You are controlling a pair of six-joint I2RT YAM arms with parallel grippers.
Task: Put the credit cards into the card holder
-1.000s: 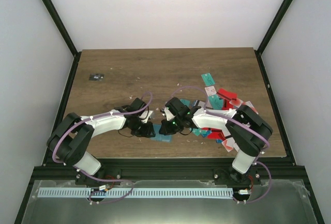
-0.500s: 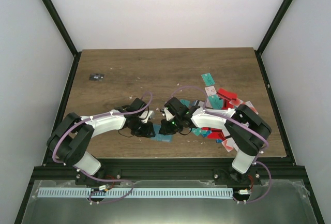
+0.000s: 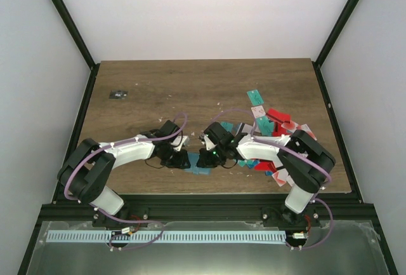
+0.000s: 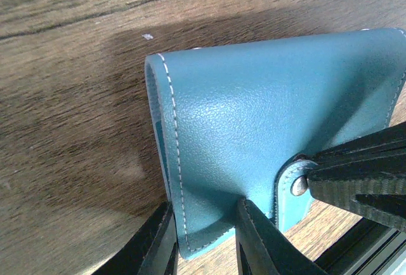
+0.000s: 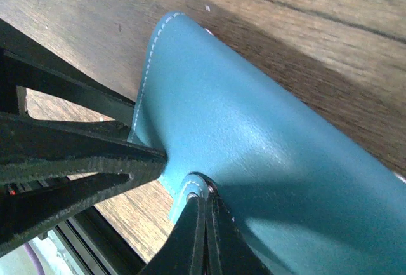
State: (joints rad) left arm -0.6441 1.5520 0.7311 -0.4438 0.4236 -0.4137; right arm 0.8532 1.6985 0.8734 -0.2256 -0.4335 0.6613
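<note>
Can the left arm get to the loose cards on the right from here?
Probably not. The left claw grips the teal leather card holder, and the right arm lies across the way to the pile of teal and red plastic cards.

Even, bright overhead light; wrist views sharp, soft shadow under card holder (image 4: 266,135)

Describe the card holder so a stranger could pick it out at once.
On the wooden table, look near the front edge. The card holder lies there, pinched between the left gripper and right gripper. Unlike the loose cards heaped to its right, it is folded blue leather-look with pale stitching and a snap tab.
</note>
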